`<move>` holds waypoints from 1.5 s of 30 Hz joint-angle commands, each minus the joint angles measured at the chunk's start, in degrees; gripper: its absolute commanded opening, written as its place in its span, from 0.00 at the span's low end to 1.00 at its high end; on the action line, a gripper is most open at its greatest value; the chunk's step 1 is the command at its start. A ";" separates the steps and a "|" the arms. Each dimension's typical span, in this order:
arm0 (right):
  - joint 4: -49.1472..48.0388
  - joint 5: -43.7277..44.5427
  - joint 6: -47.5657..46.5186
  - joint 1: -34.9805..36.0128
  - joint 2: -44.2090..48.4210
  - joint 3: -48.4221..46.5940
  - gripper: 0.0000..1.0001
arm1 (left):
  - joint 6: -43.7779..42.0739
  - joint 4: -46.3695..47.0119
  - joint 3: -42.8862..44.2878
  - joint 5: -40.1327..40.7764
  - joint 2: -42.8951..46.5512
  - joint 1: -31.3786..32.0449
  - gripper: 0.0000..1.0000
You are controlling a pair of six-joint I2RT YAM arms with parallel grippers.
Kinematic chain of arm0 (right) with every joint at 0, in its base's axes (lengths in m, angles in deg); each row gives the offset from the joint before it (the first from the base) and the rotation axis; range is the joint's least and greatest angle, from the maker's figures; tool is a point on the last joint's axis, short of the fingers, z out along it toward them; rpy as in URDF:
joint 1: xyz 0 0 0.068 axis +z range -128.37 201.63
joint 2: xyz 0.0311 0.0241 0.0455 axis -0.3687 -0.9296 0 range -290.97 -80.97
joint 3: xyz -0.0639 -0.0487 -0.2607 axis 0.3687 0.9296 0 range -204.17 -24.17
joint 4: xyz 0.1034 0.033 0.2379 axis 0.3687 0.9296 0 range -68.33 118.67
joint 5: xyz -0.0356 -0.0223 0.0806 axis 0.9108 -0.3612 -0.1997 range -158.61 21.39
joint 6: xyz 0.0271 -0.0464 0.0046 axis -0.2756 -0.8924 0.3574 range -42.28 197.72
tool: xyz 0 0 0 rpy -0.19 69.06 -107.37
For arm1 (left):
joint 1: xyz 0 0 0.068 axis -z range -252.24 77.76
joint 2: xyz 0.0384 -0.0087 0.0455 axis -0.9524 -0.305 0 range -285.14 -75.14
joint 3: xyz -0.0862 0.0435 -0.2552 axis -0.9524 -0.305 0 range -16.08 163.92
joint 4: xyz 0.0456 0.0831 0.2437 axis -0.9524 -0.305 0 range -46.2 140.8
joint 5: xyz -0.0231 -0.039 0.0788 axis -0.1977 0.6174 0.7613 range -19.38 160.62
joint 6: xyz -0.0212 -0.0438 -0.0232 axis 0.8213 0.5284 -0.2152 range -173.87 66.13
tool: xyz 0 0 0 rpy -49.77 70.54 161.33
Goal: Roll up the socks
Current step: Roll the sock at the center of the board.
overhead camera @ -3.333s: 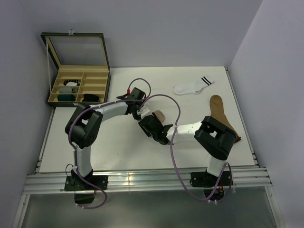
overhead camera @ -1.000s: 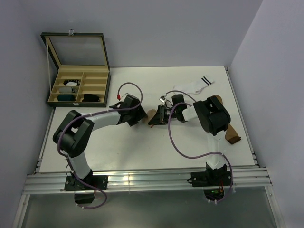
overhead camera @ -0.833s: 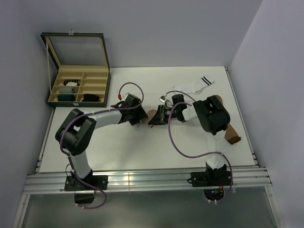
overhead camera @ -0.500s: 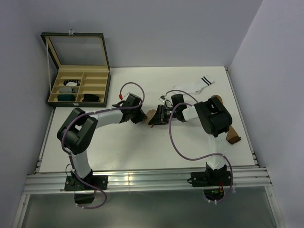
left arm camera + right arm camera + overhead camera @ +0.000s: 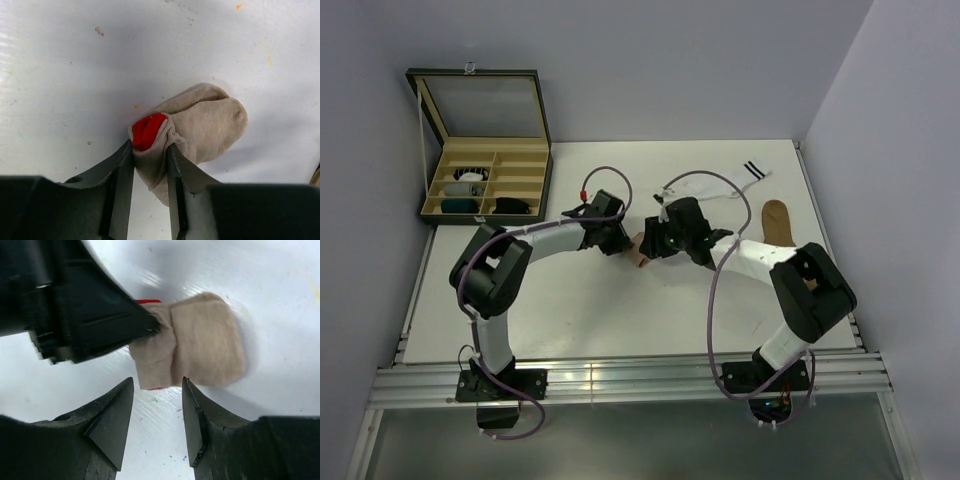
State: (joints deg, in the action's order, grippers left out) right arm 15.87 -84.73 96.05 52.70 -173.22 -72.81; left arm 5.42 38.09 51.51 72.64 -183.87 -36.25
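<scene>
Moved: right arm's elbow has swung out to the right. The right gripper (image 5: pixel 158 385) has let go of the beige sock (image 5: pixel 200 125) and backed just off it, and the left gripper (image 5: pixel 150 147) has closed on it.
Left gripper: clamped on the sock's red-cuff end, with fabric bunched between the fingers.
Right gripper: jaws apart and holding nothing, tips just short of the sock's edge.
Sock location: mid-table (image 5: pixel 570 310), lying between the two grippers.
Sock shape: a short, fat folded bundle, loose rather than a tight roll. The red cuff is tucked in at the pinched end and the rounded end is free.
Axis: the long axis runs from the left jaws out to the rounded end, roughly in line with the left fingers. The top view is too small to confirm this.
Key relation: the sock sits dead ahead of the right fingertips, with its fold crease running along the right's approach line.
Nearer arm: left, which is already on it. The right needs only a short advance to re-grip.
Stage, my read: mid-roll, with the bundle being passed between grippers.
Brown sock (image 5: pixel 777 220): flat at right, well apart.
White sock (image 5: pixel 748 170): farther back, partly behind the right arm's cable (image 5: pixel 700 180).
Box (image 5: pixel 475 215): far left, lid up, rolled items in some compartments.
</scene>
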 commanded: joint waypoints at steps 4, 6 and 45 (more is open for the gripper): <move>0.79 21.56 -9.36 9.70 1.38 -0.92 0.52 | -6.02 -8.03 2.45 0.18 -3.68 -0.13 0.34; 0.44 23.76 -10.67 12.08 0.23 -2.06 0.52 | -6.38 -8.21 2.98 0.00 -3.95 -0.13 0.34; 1.05 -9.60 -4.62 5.95 -11.80 -4.79 0.00 | 0.03 -2.33 -5.09 2.10 12.47 -4.96 0.72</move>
State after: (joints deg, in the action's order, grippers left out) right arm 12.26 -76.69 87.33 62.15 -183.69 -77.05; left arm 2.86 33.78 48.54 72.46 -175.89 -40.58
